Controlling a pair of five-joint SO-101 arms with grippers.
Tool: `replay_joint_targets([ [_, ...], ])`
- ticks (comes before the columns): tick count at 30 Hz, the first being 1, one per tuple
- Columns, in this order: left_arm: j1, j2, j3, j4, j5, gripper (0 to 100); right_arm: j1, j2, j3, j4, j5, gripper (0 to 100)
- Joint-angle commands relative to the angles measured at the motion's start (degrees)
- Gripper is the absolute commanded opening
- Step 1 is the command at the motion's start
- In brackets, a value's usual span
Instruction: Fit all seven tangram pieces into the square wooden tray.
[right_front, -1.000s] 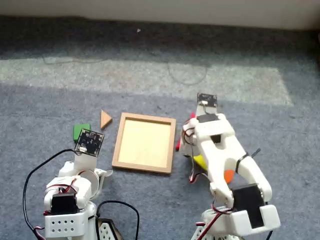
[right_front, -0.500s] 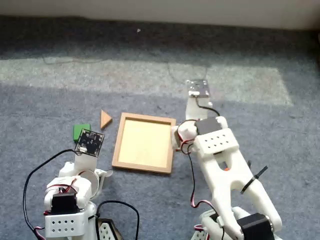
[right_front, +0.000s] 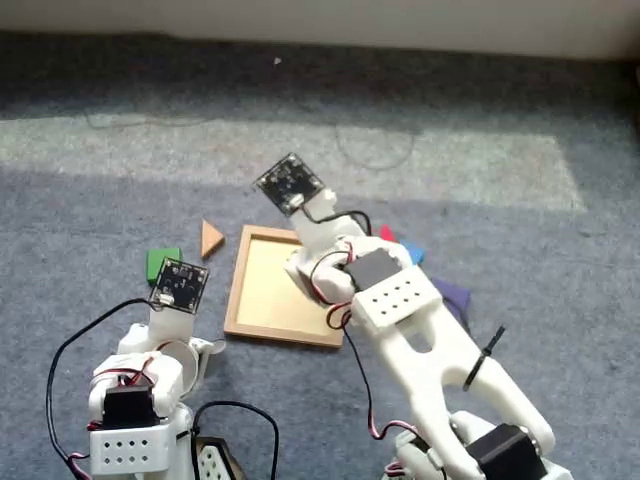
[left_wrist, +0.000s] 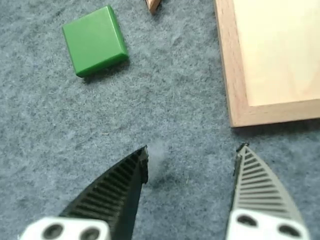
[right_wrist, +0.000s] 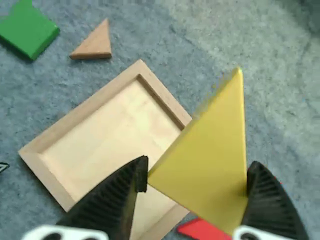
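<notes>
swung leftward since the earlier frames, the right arm now hangs over the far right corner of the square wooden tray (right_front: 240, 290), where before it stood off to the tray's right. the left arm has not shifted. the right tool (right_wrist: 197, 175) is clenched on a yellow triangle (right_wrist: 210, 150), held tilted above the tray. that swing has brought a blue piece (right_front: 410, 252) and a purple piece (right_front: 452, 297) into sight on the surface right of the tray, beside a red piece (right_front: 385, 233).

left of the tray lie a green square (right_front: 163, 262) and, just farther, a tan triangle (right_front: 210, 238). the left tool (left_wrist: 192, 150) is released, hovering over the surface near the tray's near left corner.

the right arm covers the tray's right side and parts of the red, blue and purple pieces, so their shapes cannot be told.
</notes>
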Motion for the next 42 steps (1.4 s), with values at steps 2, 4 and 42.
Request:
replay_joint_targets([
  [2, -0.48, -2.51, -0.31, -0.18, -0.44, 28, -2.77, 7.52, -2.59, -2.95, 6.33, 27.0],
  [4, -0.48, -2.51, -0.31, -0.18, -0.44, 28, -3.3, 12.35, -5.05, -3.38, 10.02, 27.0],
  [42, -0.48, -2.51, -0.13, -1.32, -0.53, 28, -1.45, 13.41, -20.09, 8.31, 9.93, 39.7],
])
